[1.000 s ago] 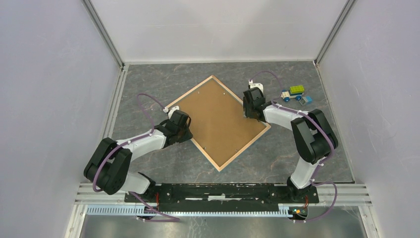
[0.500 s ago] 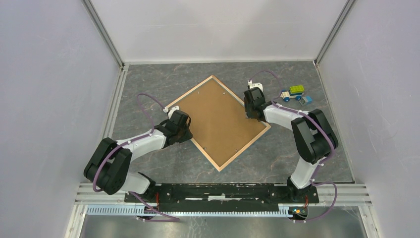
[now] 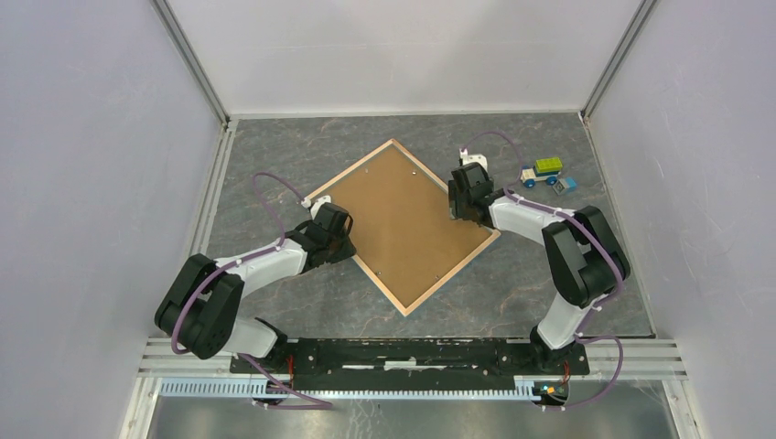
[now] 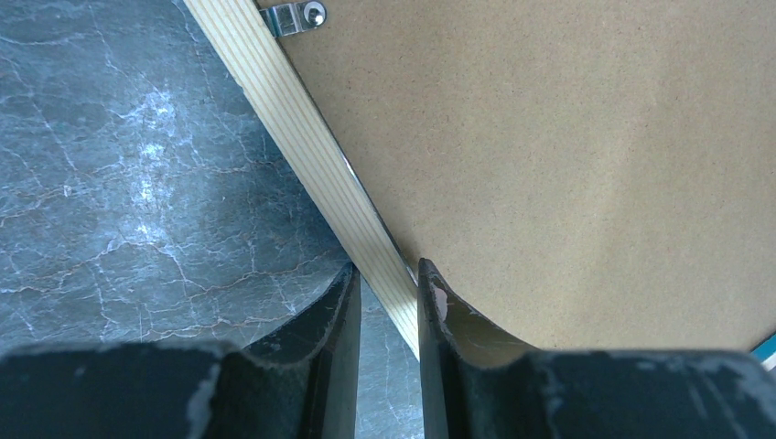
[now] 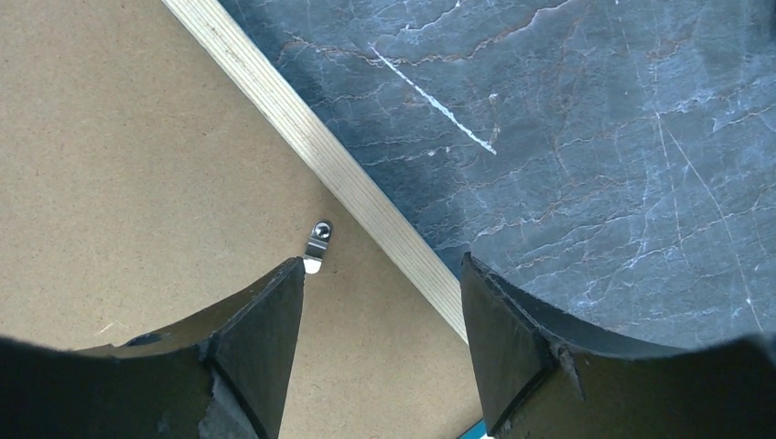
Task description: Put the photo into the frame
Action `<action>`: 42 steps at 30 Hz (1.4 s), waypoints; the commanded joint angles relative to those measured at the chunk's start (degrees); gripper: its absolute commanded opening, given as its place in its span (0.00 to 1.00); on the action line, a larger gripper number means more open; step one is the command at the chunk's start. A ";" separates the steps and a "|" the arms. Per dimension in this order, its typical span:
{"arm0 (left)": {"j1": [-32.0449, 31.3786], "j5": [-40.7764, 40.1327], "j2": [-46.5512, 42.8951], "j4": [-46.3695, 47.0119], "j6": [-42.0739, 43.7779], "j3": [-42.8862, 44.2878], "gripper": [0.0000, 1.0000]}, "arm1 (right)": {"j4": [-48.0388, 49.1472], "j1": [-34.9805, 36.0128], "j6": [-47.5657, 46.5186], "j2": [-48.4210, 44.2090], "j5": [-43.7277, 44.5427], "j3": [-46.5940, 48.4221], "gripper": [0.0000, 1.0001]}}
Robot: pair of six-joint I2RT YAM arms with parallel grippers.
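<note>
The frame (image 3: 452, 273) lies face down on the table, turned like a diamond, light wood rim up. A brown hardboard backing sheet (image 3: 403, 219) fills it. The photo is hidden. My left gripper (image 3: 340, 240) is at the frame's left edge. In the left wrist view its fingers (image 4: 386, 274) are shut on the wood rim (image 4: 293, 128), one finger outside over the table and one on the backing (image 4: 567, 165). My right gripper (image 3: 460, 212) is over the right edge. It stands open (image 5: 382, 265) astride the rim (image 5: 302, 137), its left fingertip beside a metal clip (image 5: 317, 242).
A toy truck (image 3: 542, 171) and a small blue block (image 3: 566, 184) lie at the back right, close to the right arm. Another metal clip (image 4: 295, 16) sits on the rim ahead of the left gripper. White walls enclose the table on three sides.
The right arm's elbow has shifted slightly to the right, while its gripper stays at the frame's right edge. The left arm and the frame have not moved.
</note>
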 commanded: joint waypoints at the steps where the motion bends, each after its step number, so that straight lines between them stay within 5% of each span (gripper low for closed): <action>1: 0.51 0.25 1.24 -1.26 3.54 -1.72 0.18 | -1.76 0.37 2.49 2.74 1.20 3.68 0.69; 15: 0.71 0.63 0.92 -0.86 3.52 -2.00 0.18 | -9.28 0.89 0.98 6.07 1.14 7.53 0.59; 32: 1.13 1.15 1.04 -0.65 3.61 -2.11 0.18 | -10.06 0.85 -2.19 5.49 -1.98 7.11 0.60; 42: 1.13 1.17 1.06 -0.64 3.58 -2.08 0.18 | -9.41 0.82 -2.99 5.82 -1.61 6.80 0.46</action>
